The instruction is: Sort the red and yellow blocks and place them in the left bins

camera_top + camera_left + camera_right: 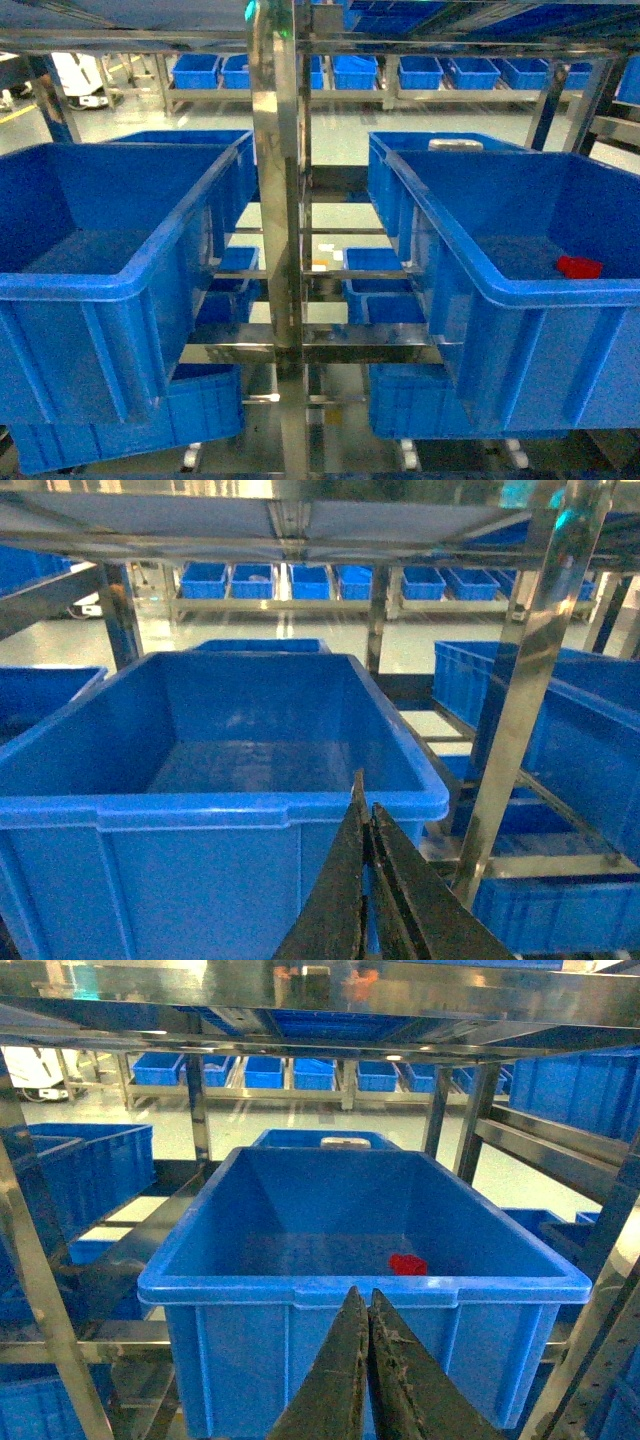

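Note:
A red block (579, 266) lies on the floor of the right blue bin (500, 300), near its right wall; the right wrist view shows the same red block (407, 1264) inside that bin (365, 1290). The left blue bin (110, 280) shows a bare floor, as does that bin (220, 810) in the left wrist view. No yellow block is in view. My left gripper (365, 800) is shut, empty, just in front of the left bin's near rim. My right gripper (363, 1295) is shut, empty, in front of the right bin's near rim. Neither gripper appears in the head view.
A steel rack post (278, 200) stands between the two bins, with a shelf (300, 345) under them and more blue bins (200, 420) on the lower level. Another shelf edge (300, 1000) runs overhead. Rows of blue bins (400, 72) line the far racks.

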Available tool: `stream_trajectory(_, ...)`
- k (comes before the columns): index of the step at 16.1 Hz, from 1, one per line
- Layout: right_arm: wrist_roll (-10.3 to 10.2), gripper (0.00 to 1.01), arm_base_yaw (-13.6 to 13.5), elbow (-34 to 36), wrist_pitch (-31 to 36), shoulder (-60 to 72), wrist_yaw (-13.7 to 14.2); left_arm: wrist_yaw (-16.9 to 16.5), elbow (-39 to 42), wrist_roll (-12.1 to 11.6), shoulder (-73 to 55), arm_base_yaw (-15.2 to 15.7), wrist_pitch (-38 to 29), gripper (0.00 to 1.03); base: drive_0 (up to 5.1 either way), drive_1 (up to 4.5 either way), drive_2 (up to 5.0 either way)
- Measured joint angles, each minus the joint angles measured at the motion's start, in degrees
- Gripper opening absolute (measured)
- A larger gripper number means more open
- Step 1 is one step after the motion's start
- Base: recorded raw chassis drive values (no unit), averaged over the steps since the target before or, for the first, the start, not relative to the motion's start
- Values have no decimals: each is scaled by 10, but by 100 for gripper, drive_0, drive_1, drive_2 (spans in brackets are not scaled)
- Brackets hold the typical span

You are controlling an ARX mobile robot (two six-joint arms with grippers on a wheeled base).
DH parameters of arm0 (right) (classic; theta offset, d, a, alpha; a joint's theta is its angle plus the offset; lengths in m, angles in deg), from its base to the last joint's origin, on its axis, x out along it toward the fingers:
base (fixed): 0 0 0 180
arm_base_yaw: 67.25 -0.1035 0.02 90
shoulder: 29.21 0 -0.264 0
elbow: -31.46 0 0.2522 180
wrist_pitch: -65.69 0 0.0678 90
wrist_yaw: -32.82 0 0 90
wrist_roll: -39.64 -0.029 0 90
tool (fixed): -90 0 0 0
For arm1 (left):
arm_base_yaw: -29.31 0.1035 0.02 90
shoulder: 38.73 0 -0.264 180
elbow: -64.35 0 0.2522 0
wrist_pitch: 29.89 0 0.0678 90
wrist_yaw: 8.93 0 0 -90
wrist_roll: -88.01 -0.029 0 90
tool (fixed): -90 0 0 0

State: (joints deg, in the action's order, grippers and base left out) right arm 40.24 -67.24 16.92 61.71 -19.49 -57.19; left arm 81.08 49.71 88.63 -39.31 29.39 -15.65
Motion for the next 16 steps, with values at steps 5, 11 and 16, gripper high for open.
stream_trajectory(5,0,2,0,-2,-95,-93,0,0,0,0,0,-1,-2,2,0,0,0)
stream_trajectory(11,0,25,0,0,-100,-94,0,0,0,0,0,-1,-3,21,0,0,0)
stream_trajectory(16,0,80,0,0,-100,-94,0,0,0,0,0,-1,-3,75,0,0,0)
